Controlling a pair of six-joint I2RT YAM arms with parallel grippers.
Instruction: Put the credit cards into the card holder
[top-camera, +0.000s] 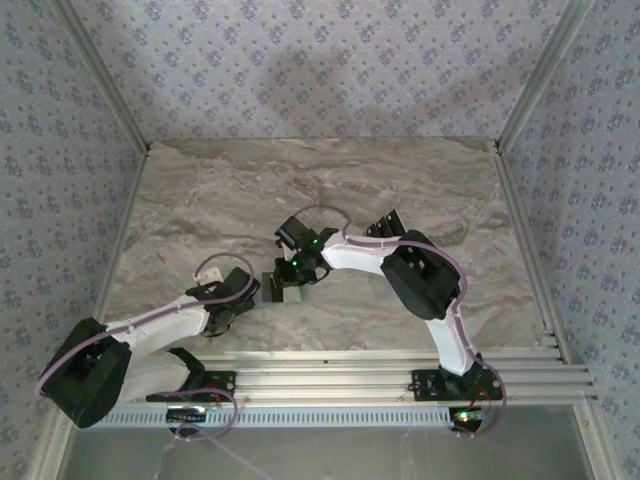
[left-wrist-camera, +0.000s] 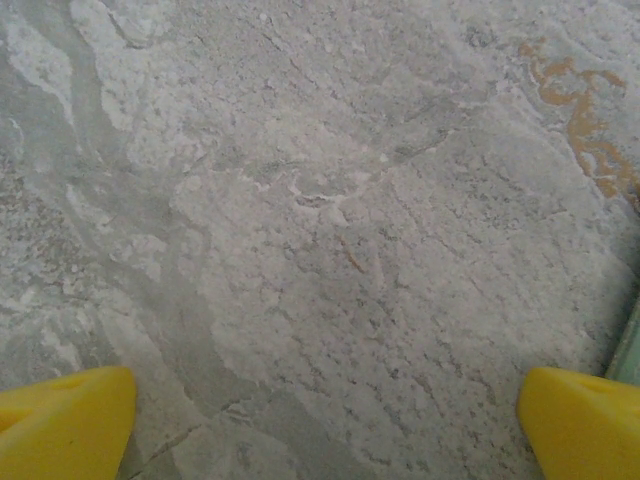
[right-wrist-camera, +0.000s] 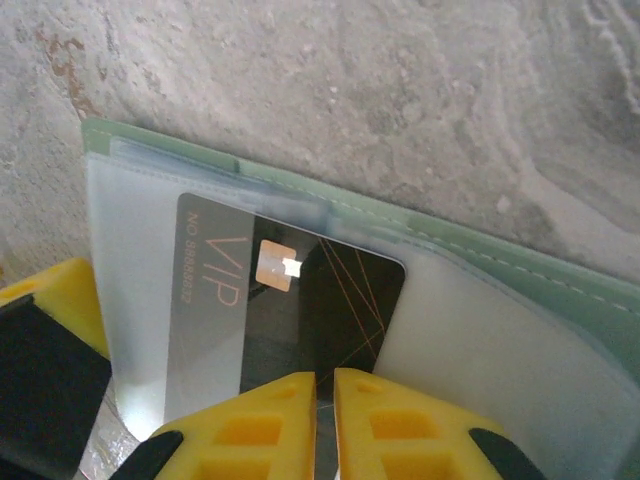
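Found one card (right-wrist-camera: 300, 310), dark, with VIP lettering and a chip, lying face up and part-way inside a clear sleeve of the holder (right-wrist-camera: 560, 290); lettered end clouded by the film, the rest bare. Found the holder spread open and flat on the table (right-wrist-camera: 400, 90), around mid-table and between the two grippers in the top view, clear pockets uppermost and green cover beneath, presumably to leave the pockets open to the right arm. Noted the right gripper (right-wrist-camera: 325, 400) with fingers drawn nearly together, a thin slit between, tips set at the card's near edge. Judged a pushing posture rather than a pinch, given the card lying flat instead of edge-on in the slit; unable to confirm actual contact. Noted the left gripper (left-wrist-camera: 328, 415) spread wide, holding nothing, low over bare table, with a sliver of the holder's green edge at the right margin of its wrist view; judged stationed there to stop the holder sliding under the push. Observed in the top view a dark, pale-edged fan (top-camera: 385, 222) beyond the right arm, possibly the remaining cards; too small to confirm. Assessed as mid-insertion; recommend a straight, shallow push to avoid buckling the sleeve.
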